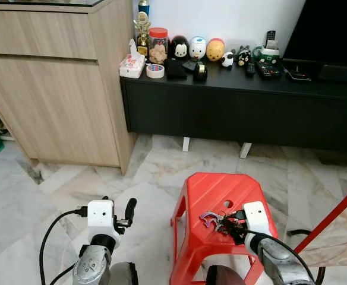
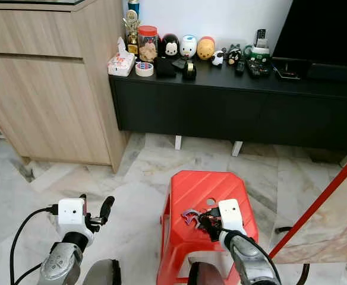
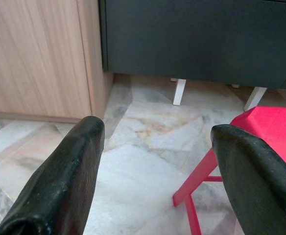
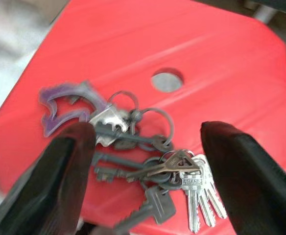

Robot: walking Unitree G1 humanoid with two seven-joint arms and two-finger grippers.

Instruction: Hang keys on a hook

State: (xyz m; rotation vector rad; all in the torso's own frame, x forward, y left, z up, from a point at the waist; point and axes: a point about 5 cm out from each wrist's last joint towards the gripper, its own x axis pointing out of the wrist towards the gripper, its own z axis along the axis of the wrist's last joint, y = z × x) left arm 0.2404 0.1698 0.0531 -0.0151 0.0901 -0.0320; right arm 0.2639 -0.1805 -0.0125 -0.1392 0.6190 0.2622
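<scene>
- A bunch of metal keys (image 4: 153, 166) on linked rings, with a flat purple clip (image 4: 67, 105), lies on the ribbed top of a red plastic stool (image 1: 206, 193), beside its round hole
- The right gripper (image 4: 143, 161) hangs just above the keys, black padded fingers (image 4: 241, 171) spread to either side
- The left gripper (image 3: 155, 171), fingers apart, hovers over marble floor (image 1: 54, 190) near a wood-grain cabinet (image 1: 54, 95)

My black fingers (image 4: 64, 171) frame silver and grey keys (image 4: 148, 161) with a purple tag (image 4: 64, 105). Red stool (image 1: 212, 193), grey-veined marble floor (image 1: 155, 172).
</scene>
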